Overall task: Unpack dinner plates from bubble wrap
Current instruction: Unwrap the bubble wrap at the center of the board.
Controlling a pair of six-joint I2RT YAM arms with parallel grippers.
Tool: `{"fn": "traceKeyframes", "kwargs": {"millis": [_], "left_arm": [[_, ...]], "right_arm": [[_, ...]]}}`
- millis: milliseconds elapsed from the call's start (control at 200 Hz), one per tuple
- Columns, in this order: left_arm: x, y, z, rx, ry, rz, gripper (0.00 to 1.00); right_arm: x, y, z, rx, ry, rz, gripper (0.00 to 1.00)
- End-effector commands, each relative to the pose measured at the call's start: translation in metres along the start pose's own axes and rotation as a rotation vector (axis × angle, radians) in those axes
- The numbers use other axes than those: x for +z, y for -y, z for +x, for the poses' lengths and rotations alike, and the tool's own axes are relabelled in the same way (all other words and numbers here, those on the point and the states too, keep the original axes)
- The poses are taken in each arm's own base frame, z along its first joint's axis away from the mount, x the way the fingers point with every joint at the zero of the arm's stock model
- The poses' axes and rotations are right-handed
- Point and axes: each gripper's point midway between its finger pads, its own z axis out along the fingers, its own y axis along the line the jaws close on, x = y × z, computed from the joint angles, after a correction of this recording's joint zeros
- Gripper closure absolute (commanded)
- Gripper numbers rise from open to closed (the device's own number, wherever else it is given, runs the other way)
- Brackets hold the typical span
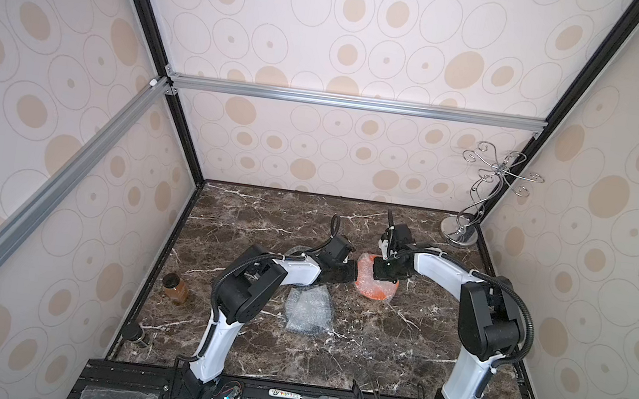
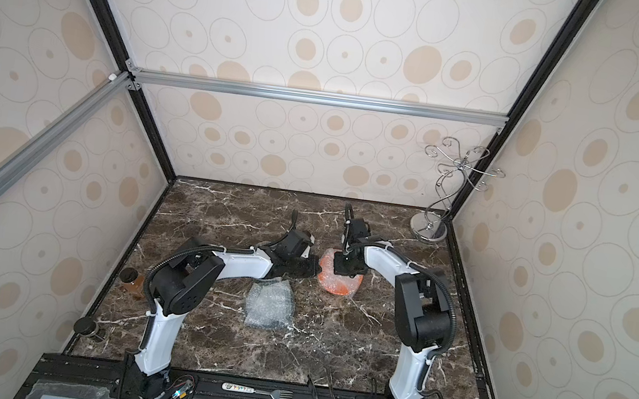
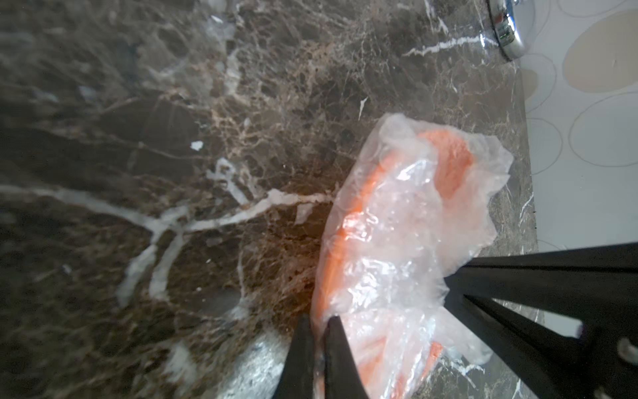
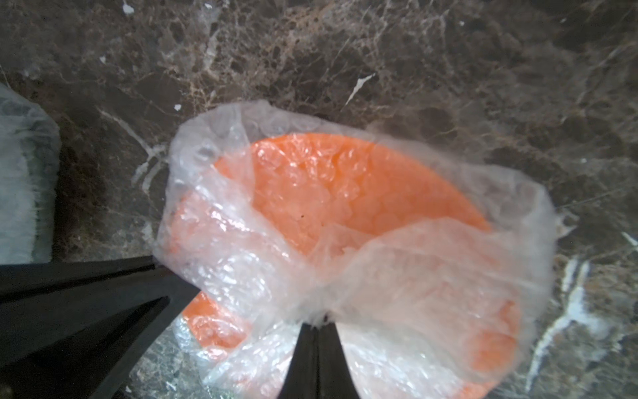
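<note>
A glossy orange dinner plate (image 1: 375, 289) (image 2: 340, 286) lies mid-table inside loosely crumpled clear bubble wrap (image 4: 431, 269) (image 3: 397, 241). The plate (image 4: 310, 179) (image 3: 452, 165) shows through the plastic. My left gripper (image 3: 319, 321) (image 1: 354, 274) reaches in from the left, shut on the wrap at the plate's near edge. My right gripper (image 4: 317, 323) (image 1: 385, 275) hangs over the plate, shut on a gathered fold of the wrap. A second greyish bubble wrap bundle (image 1: 309, 310) (image 2: 270, 303) lies closer to the front, and I cannot tell what it holds.
A chrome wire stand (image 1: 471, 212) occupies the back right corner. An amber jar (image 1: 176, 288) and a dark-lidded jar (image 1: 134, 333) sit by the left wall. A fork (image 1: 304, 397) rests on the front rail. Walls close three sides.
</note>
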Motion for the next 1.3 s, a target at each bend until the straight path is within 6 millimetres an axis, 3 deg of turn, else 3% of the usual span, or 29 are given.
{"fn": "traceKeyframes", "kwargs": {"millis": [0, 330, 705, 920, 945, 1296], "left_arm": [[-0.005, 0.002, -0.003, 0.005, 0.011, -0.028, 1.0], [-0.008, -0.017, 0.001, -0.047, -0.001, -0.083, 1.0], [-0.014, -0.029, -0.003, -0.079, 0.013, -0.119, 1.0], [-0.017, -0.03, -0.004, -0.096, 0.029, -0.102, 1.0], [-0.018, -0.031, -0.004, -0.099, 0.031, -0.102, 1.0], [-0.023, -0.031, -0.007, -0.112, 0.049, -0.088, 1.0]], "right_arm": [[-0.018, -0.01, -0.007, 0.002, 0.038, -0.038, 1.0], [-0.041, -0.026, -0.01, 0.008, 0.052, -0.133, 1.0], [-0.058, -0.011, -0.009, 0.073, 0.073, -0.179, 1.0], [-0.068, -0.015, -0.006, 0.078, 0.082, -0.2, 1.0], [-0.069, -0.005, -0.008, 0.103, 0.09, -0.193, 1.0], [-0.085, 0.024, -0.001, 0.179, 0.123, -0.194, 1.0]]}}
